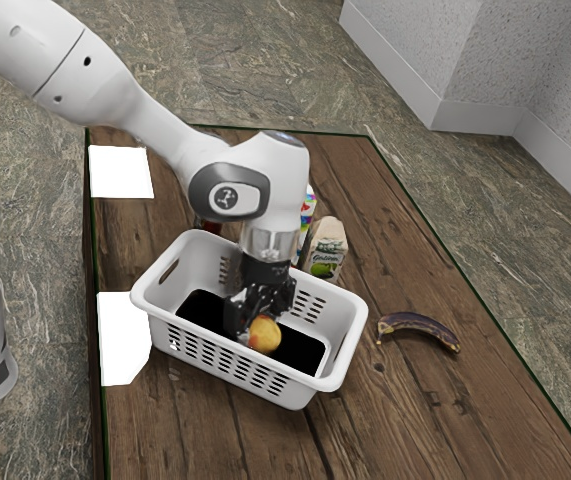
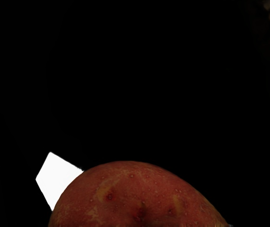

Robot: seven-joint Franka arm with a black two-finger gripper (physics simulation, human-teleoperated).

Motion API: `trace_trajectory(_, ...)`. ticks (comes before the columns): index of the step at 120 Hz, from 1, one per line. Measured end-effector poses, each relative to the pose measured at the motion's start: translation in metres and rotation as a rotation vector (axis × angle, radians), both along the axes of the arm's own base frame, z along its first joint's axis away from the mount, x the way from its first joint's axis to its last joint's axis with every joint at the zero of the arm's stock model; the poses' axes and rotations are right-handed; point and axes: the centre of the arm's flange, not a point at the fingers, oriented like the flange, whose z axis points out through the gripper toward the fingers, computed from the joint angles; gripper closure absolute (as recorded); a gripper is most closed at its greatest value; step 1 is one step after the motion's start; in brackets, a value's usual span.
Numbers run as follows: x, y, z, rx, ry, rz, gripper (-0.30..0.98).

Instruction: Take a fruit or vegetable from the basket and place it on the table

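Going from the exterior view's left, I see the white basket (image 1: 197,257), then my gripper (image 1: 249,322) reaching inside; I can't tell whether it's gripping. The red-yellow fruit (image 1: 264,336) is at it, in the basket. Rightward come a carton (image 1: 326,251) and a dark banana (image 1: 420,325).

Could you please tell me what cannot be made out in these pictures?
Exterior view: whether the hand grips the fruit, lost in dark shapes.
Exterior view: most of the reddish thing, behind arm and basket.
Wrist view: the fruit's remainder, cut off by the lower edge.
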Motion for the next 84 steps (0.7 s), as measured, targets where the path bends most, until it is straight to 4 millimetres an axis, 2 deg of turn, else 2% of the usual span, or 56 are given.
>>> trace_trajectory(10, 0.007, -0.007, 0.034, 0.068, -0.095, -0.065, 0.44)
trace_trajectory(19, 0.018, -0.014, 0.091, 0.136, -0.218, -0.125, 0.45)
trace_trajectory(29, 0.027, -0.035, 0.146, 0.232, -0.324, -0.214, 0.44)
trace_trajectory(33, 0.039, -0.023, 0.161, 0.266, -0.345, -0.208, 0.45)
trace_trajectory(39, 0.073, 0.02, 0.177, 0.302, -0.354, -0.161, 0.47)
trace_trajectory(46, 0.121, 0.061, 0.188, 0.336, -0.362, -0.14, 0.49)
trace_trajectory(53, 0.164, 0.089, 0.188, 0.364, -0.359, -0.146, 0.49)
trace_trajectory(58, 0.187, 0.103, 0.183, 0.376, -0.354, -0.157, 0.51)
trace_trajectory(65, 0.217, 0.1, 0.179, 0.378, -0.369, -0.201, 0.53)
trace_trajectory(70, 0.231, 0.094, 0.173, 0.382, -0.371, -0.238, 0.53)
trace_trajectory(80, 0.24, 0.086, 0.164, 0.395, -0.368, -0.297, 0.54)
trace_trajectory(84, 0.241, 0.08, 0.162, 0.399, -0.37, -0.322, 0.45)
